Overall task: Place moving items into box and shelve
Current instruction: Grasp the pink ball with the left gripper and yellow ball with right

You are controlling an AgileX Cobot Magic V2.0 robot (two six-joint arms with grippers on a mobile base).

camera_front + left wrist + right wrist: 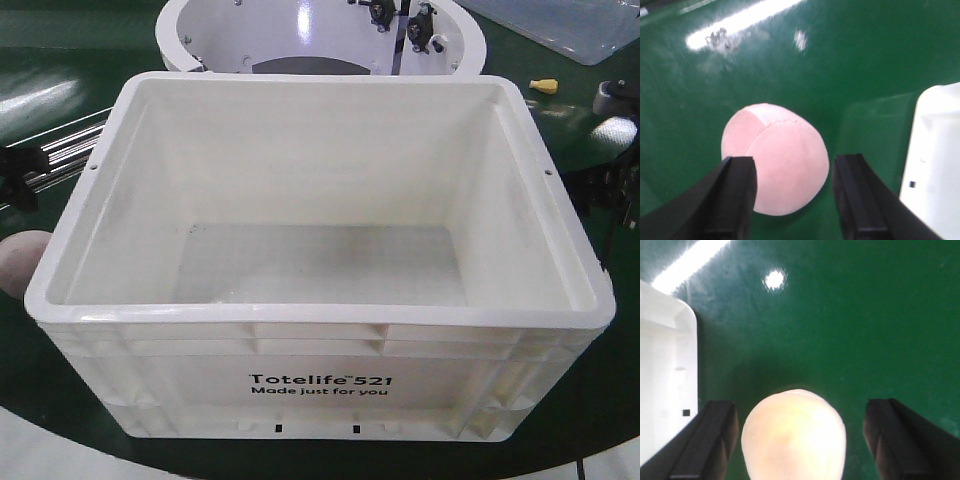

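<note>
Both sets of your jaws are standing apart beside the box (300, 312): left gripper (794, 165) is above the pink ball (775, 147), right gripper (802, 410) the yellow object (792, 442).

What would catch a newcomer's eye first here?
The big white crate, empty, fills the front view on the green table. Beside it, a pink ball lies below the left jaws, open, and a pale yellow rounded object below the right jaws, also open.
</note>
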